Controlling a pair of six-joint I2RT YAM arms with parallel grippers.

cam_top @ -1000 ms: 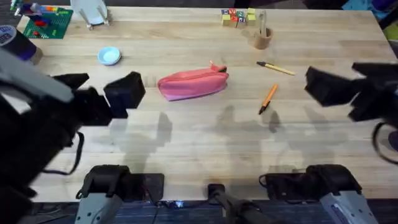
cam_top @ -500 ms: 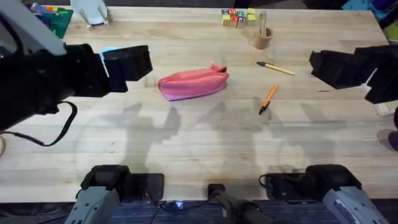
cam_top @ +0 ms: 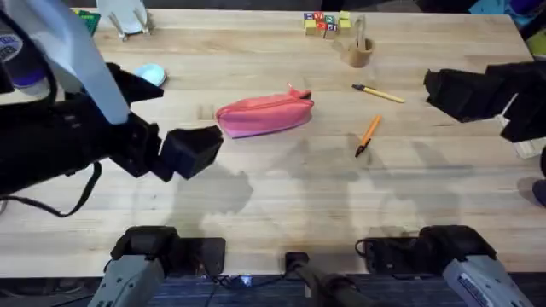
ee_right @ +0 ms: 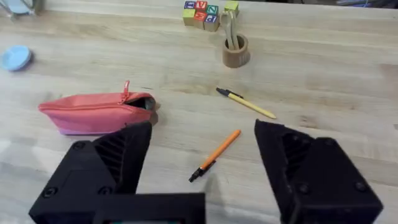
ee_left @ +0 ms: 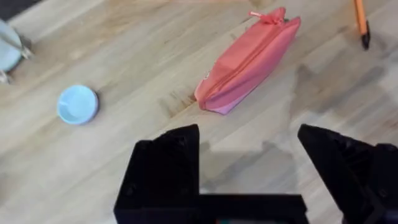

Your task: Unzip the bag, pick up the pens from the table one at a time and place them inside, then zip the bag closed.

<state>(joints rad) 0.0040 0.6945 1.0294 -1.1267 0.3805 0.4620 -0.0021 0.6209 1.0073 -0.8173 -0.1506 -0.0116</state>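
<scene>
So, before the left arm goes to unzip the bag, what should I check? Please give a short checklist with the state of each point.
1. Left gripper open: ok.
2. Right gripper open and empty: ok.
3. Bag lying free on the table, nothing on it: ok.
4. Zipper closed: cannot tell fully; the end near the pull may gape.
5. Orange pen and yellow pen apart from the bag: ok.

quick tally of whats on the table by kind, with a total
pink pouch: 1
pens: 2, an orange pen and a yellow pen
small blue dish: 1
wooden cup: 1
cluster of toy blocks: 1
green board: 1
total: 7, all on the table
</scene>
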